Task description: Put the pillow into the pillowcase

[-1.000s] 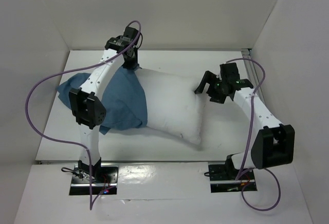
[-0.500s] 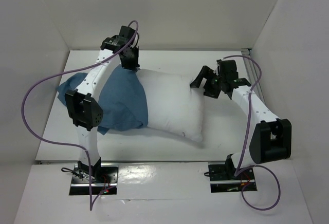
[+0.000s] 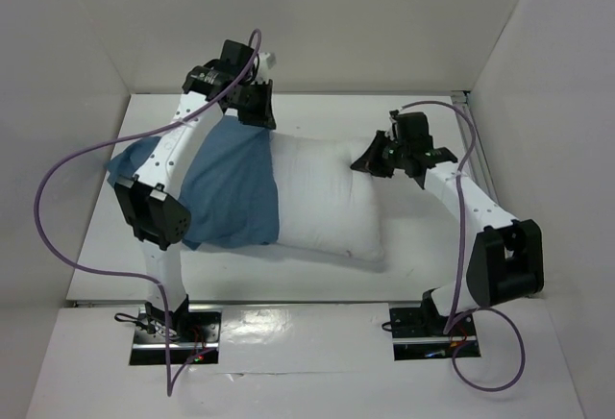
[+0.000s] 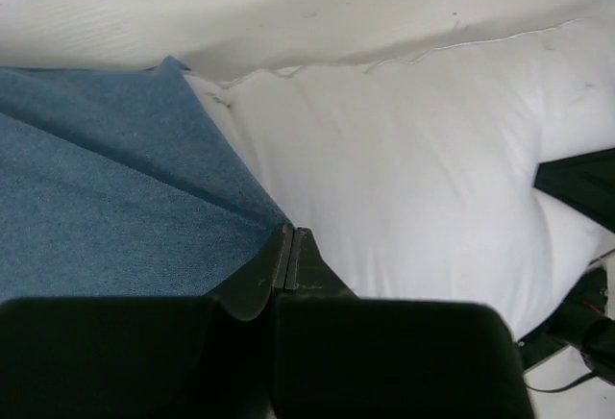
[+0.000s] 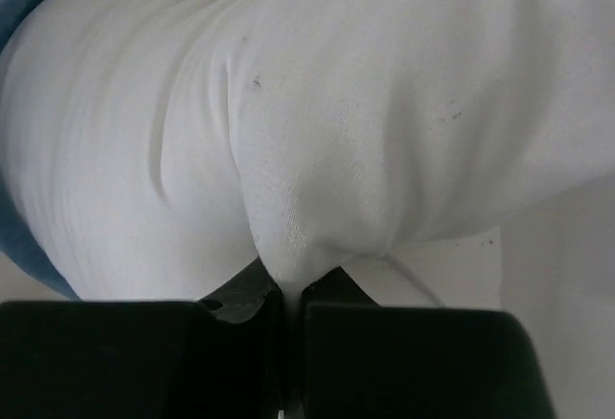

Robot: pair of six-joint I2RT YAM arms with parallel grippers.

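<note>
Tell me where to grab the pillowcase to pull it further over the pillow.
Pinch the pillowcase by its open hem, at the far corner where it lies across the pillow, coming from the far side. That edge is a thin loose fold; elsewhere the cloth lies flat over the pillow. The left gripper is shut there.

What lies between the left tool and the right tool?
In the top view, only the uncovered part of the pillow, past the pillowcase, lies between the left tool and the right tool.

Left end of pillow [image 3: 327, 203] hidden inside pillowcase [image 3: 231, 198], pillowcase partly covered by left arm [image 3: 165, 158] (top view), pillow cut off at right wrist view's top edge, its pinched fold lost between right fingers [image 5: 235, 299]
</note>
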